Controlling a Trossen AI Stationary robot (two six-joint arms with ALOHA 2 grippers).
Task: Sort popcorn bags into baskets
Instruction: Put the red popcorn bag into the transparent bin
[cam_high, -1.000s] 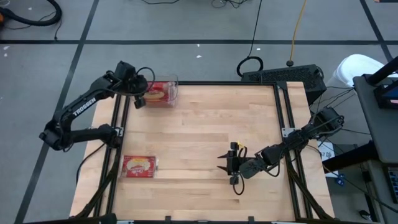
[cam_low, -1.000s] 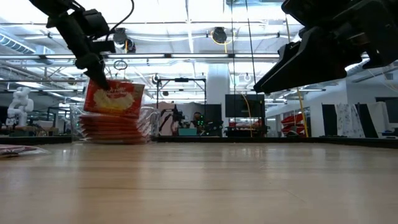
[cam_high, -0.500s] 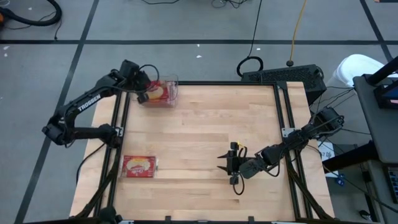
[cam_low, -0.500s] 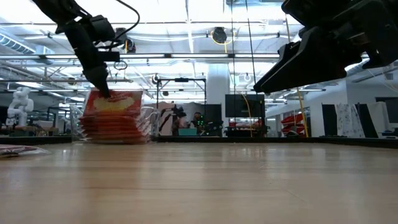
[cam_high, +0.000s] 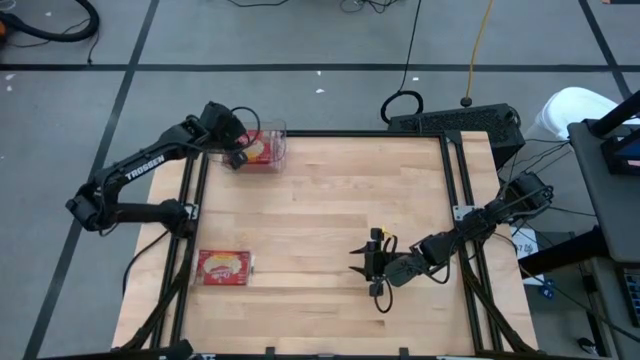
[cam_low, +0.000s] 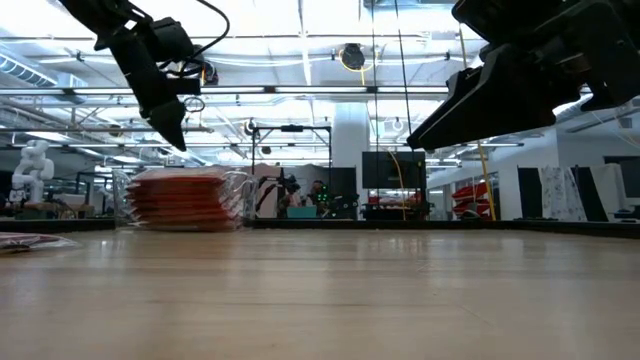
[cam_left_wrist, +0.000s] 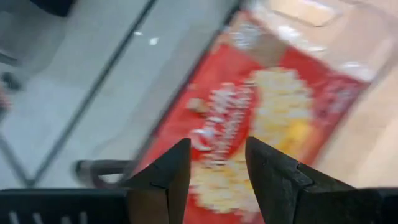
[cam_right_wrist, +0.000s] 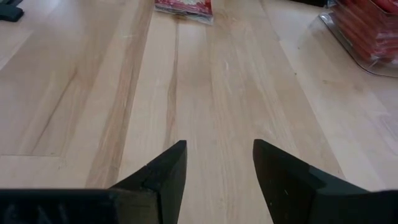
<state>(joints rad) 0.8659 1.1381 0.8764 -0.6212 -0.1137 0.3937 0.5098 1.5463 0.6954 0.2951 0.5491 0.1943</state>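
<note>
Since a second ago the left claw (cam_low: 172, 130) has let go of the popcorn bag it was lowering; that bag now lies flat on top of the red stack of popcorn bags (cam_low: 185, 198) inside the clear basket (cam_high: 277, 147) at the far left corner of the bench (cam_high: 330, 220). Its fingers (cam_left_wrist: 163, 177) stand parted and empty just above the top bag (cam_left_wrist: 261, 124). One more popcorn bag (cam_high: 225, 267) lies alone near the left edge of the bench. Over the near right part, the right claw (cam_high: 364, 263) hovers, open and holding nothing.
</note>
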